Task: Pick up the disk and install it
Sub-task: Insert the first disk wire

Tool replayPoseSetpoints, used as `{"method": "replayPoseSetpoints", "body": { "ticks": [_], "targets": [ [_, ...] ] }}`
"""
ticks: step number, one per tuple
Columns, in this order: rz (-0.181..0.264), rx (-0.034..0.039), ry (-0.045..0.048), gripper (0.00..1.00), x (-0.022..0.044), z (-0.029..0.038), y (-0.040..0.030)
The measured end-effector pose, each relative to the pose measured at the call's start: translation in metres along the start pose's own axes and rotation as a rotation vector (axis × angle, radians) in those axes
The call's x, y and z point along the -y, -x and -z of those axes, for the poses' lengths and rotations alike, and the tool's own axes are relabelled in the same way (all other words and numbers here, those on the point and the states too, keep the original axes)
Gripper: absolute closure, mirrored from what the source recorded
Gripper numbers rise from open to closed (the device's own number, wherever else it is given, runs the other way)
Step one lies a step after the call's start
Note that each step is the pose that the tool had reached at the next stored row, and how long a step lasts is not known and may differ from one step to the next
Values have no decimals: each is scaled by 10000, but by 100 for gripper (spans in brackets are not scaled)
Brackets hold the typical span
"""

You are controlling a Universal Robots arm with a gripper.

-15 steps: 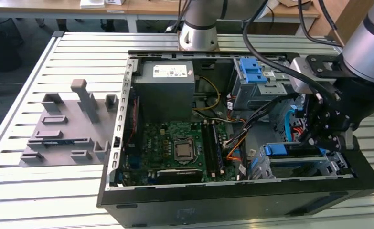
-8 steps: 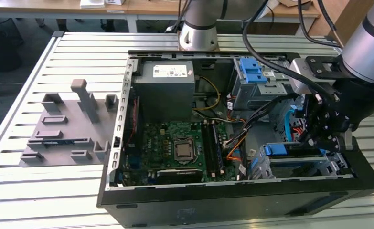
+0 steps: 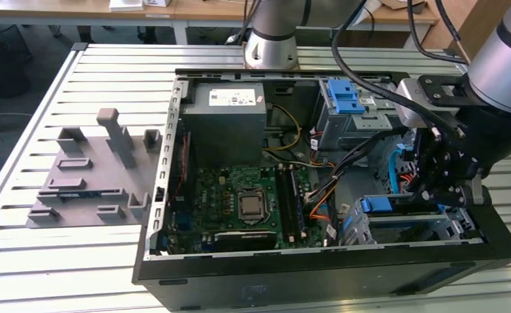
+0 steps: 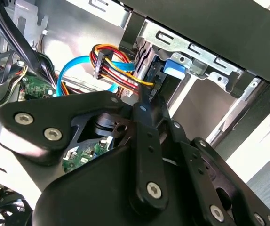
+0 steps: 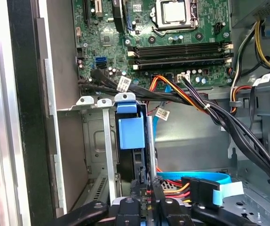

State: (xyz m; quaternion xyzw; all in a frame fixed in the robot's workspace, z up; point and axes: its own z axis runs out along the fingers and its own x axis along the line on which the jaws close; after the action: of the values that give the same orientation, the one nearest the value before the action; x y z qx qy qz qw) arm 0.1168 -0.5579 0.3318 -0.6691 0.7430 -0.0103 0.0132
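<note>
Going by the exterior view's left, a grey plastic slotted fixture plate [image 3: 94, 173] is lying on the slatted metal tabletop [image 3: 29, 267]. Beside it, an open black computer case [image 3: 325, 274] is lying on its side, showing a grey power-supply box with a white sticker [image 3: 229, 124] and a green motherboard [image 3: 247, 202]. Toward the exterior view's right, the black end effector [image 3: 442, 176] is reaching down into the case over the metal drive cage [image 3: 438, 225]. In the first wrist view, the flat disk with blue plastic rails [image 5: 131, 132] is sitting edge-on inside that cage, its blue tab showing just beyond the end effector [image 5: 146, 200]. Whether the end effector's fingers are gripping it or standing apart, I cannot tell. Orange, red and blue cables [image 5: 191, 186] are running just beside the disk.
</note>
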Motion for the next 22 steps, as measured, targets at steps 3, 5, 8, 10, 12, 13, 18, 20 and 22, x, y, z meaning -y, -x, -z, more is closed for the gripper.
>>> {"method": "replayPoseSetpoints", "body": {
  "ticks": [3, 5, 8, 10, 12, 13, 18, 20, 22],
  "targets": [
    [-1, -3, 32, 76, 1, 40, 0],
    [0, -4, 59, 76, 3, 56, 1],
    [0, -10, 109, 84, 25, 56, 3],
    [0, -10, 123, 89, 56, 54, 6],
    [0, -9, 125, 89, 75, 50, 9],
    [-1, -10, 126, 89, 77, 46, 9],
    [-1, -12, 125, 89, 82, 28, 9],
    [-1, -10, 126, 89, 84, 19, 9],
    [0, -13, 125, 89, 86, 9, 9]
  ]
}}
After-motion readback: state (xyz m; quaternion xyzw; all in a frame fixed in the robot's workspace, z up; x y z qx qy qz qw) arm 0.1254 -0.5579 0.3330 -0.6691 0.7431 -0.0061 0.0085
